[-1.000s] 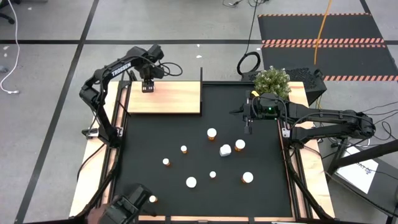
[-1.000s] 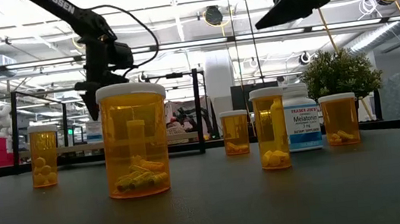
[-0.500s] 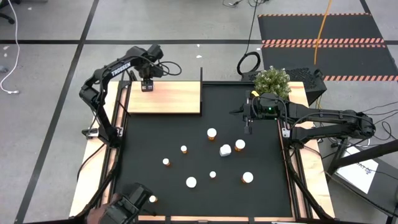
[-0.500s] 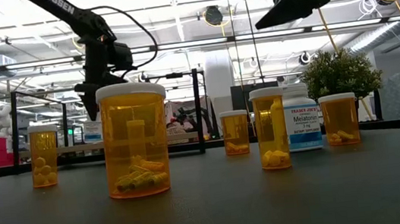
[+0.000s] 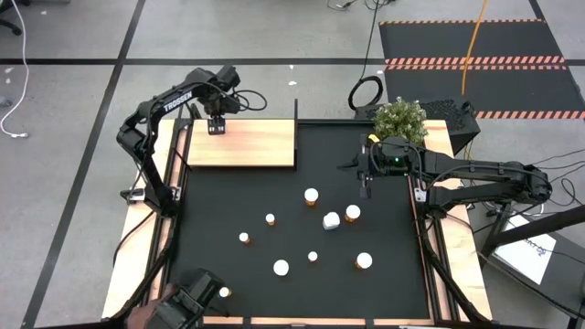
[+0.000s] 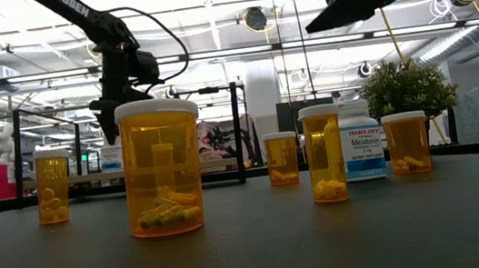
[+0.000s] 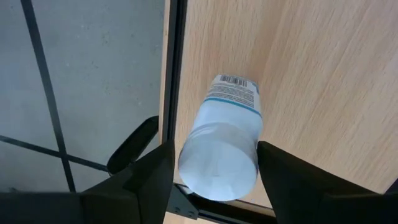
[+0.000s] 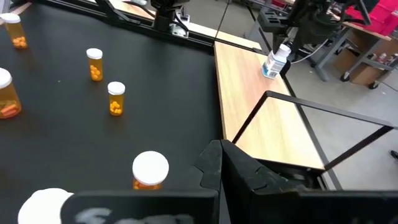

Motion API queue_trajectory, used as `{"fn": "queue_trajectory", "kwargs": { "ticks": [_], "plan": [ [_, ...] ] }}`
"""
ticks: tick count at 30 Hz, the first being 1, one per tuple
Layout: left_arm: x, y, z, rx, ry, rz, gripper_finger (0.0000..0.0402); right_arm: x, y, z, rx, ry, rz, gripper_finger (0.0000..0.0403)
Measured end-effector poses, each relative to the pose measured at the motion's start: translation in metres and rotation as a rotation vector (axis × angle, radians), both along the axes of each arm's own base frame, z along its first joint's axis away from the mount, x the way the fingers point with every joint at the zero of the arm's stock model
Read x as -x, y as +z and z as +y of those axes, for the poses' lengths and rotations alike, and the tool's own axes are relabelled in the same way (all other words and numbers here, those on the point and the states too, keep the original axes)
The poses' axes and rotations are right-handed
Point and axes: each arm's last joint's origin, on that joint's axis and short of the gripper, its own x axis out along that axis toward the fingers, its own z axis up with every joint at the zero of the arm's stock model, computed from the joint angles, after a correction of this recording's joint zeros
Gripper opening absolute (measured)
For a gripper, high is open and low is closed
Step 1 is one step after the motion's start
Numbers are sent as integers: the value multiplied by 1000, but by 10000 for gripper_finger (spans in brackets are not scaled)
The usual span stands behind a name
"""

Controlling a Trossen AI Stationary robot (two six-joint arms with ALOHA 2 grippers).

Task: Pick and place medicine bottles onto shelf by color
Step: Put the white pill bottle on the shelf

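Currently, the large black rubber mat (image 5: pixel 302 219) covers most of my table. At its far left corner lies the flat light-wood shelf board with thin black metal posts (image 5: pixel 247 144). My left gripper (image 5: pixel 217 127) is positioned over the far left edge of that board. My two dark fingers (image 7: pixel 155 171) stand on either side of a small all-white medicine bottle with a teal-striped label (image 7: pixel 222 146). The bottle stands upright on the wood, just beside the black edge rail (image 7: pixel 174 68). I cannot tell whether my pads touch the bottle or stand slightly clear of it.

My right gripper (image 5: pixel 366 185) hangs above the far right part of the mat, near a small green potted plant (image 5: pixel 400 118). Its fingers (image 8: pixel 239 168) are pressed fully together and carry nothing.

Orange medicine bottles with white caps (image 5: pixel 312 196) stand scattered, well apart, on the mat. One white-bodied bottle (image 5: pixel 331 220) stands among them, just beside an orange one (image 5: pixel 352 214).
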Motion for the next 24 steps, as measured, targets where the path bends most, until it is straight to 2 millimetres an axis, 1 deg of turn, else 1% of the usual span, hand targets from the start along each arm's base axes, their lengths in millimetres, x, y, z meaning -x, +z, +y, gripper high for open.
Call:
{"fn": "queue_trajectory", "kwargs": {
  "ticks": [3,5,9,14,18,21,24],
  "plan": [
    [-1,0,0,-18,-6,20,230,0,0,0,0,1,0,0],
    [-3,3,-1,-48,-6,63,230,0,0,0,0,1,0,0],
    [-6,17,-7,-143,-5,119,230,0,0,0,0,1,-1,0],
    [-10,41,-26,-213,7,47,230,0,0,0,-3,0,-2,0],
    [-20,54,-43,-176,30,-135,230,0,1,0,-1,-1,-11,0],
    [-32,53,-45,-181,65,-231,230,0,1,0,-2,-1,-10,0],
    [-44,44,-43,-209,64,-234,230,0,1,0,-11,-4,-11,0]
  ]
}}
